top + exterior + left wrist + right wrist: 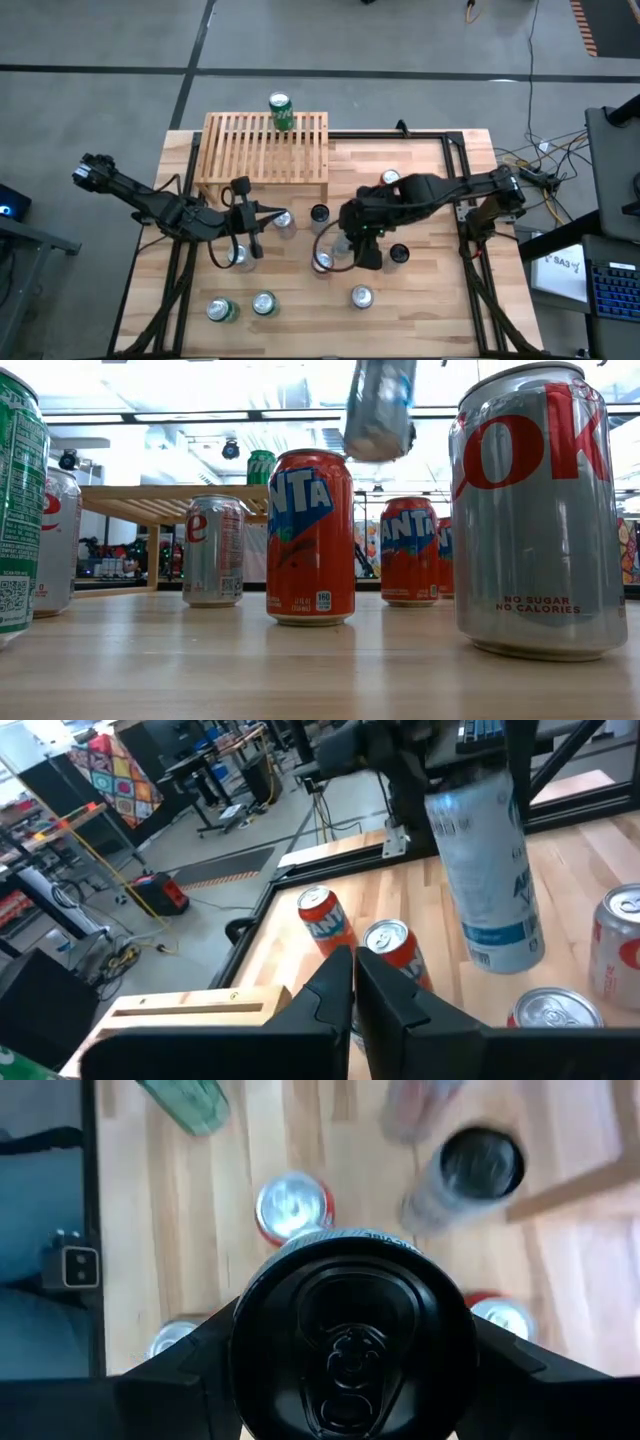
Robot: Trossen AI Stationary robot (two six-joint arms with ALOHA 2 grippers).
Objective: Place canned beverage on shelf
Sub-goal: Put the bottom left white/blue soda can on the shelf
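Because the right gripper (350, 243) is clamped on the tall can (487, 880) and holds it clear of the table (420, 300), the step in hand is judged to be the carry to the shelf (240, 150).

1. Nearest hazards. In the low view, a large silver can (535, 510) fills the right foreground and an orange can (310, 535) stands at centre. The tall can hangs at the top centre of that frame, its base about level with the orange can's top and below the silver can's. Keep that height; do not descend until past all standing cans.

2. Grip. In the right wrist view the dark lid of the tall can sits square between the two fingers. Hold the can upright and do not loosen the jaws in transit.

3. Middle ground. In the high view, the left gripper (250, 225) sits left of centre, clenched on nothing, just below the shelf's lower edge. More cans stand around it. Route the carry to the right of that arm to avoid contact.

4. Destination. The shelf lies in the upper centre of the high view. One green can (281, 110) already stands at its upper edge, right of middle. Aim for bare slats well apart from it, lower vertically, and set the base flat across several slats before releasing.
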